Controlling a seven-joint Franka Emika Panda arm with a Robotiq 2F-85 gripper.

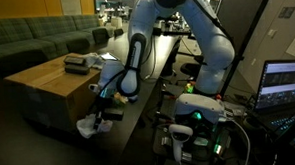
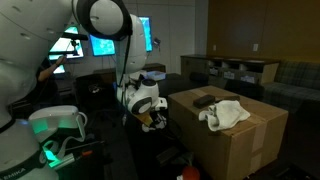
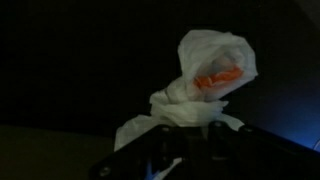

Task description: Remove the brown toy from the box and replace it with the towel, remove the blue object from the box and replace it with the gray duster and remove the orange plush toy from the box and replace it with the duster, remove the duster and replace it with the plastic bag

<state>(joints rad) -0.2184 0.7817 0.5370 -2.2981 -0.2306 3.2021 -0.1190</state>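
White plastic bag (image 3: 208, 70) pinched in the closed pincer (image 3: 185, 140), bunched just beyond its tips, beside the box (image 1: 38, 97)

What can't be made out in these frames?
- Wrist view: orange patch at the plastic bag; unclear whether it is inside or behind the bag, because the picture is blurred and dark.
- Wrist view: the tips of the gripper are covered by the bag.
- Exterior view: the inside of the box is hidden by its top.
- Exterior view: dark item on the box is too small to identify.

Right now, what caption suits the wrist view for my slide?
Gripper shut on the plastic bag, something orange showing through its folds, dark background.
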